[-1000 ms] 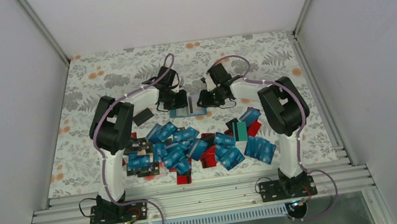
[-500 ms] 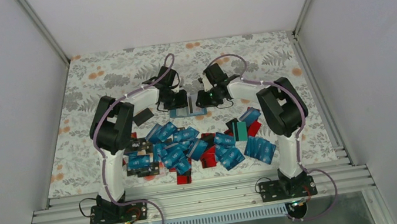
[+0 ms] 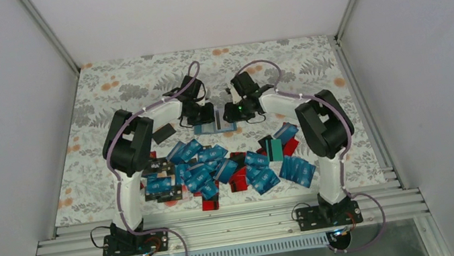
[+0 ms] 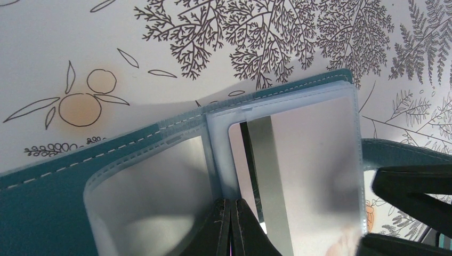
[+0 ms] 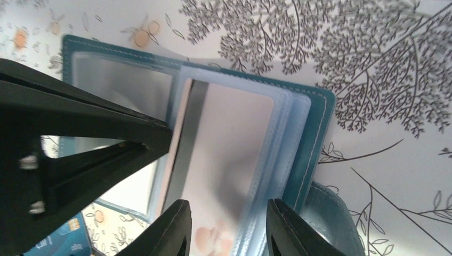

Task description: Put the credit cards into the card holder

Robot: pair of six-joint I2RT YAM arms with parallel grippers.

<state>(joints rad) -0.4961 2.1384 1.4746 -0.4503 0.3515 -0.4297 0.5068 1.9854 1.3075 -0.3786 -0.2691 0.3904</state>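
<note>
The teal card holder lies open on the patterned cloth at mid-table, between both grippers. Its cover and clear sleeves fill the left wrist view. A pale card with a grey stripe sits inside a clear sleeve. My left gripper is shut, tips pressed on the sleeves' inner fold. My right gripper is open, jaws apart over the right-hand sleeve by the holder's teal edge. The loose credit cards, mostly blue with some red and black, lie scattered nearer the arm bases.
A single black card lies left of the left gripper. A teal-green card rests at the right of the pile. White walls enclose the table on three sides. The metal rail runs along the near edge.
My right gripper's jaws have parted a little and its wrist has edged slightly left toward the holder. The left gripper and the holder have stayed put.
</note>
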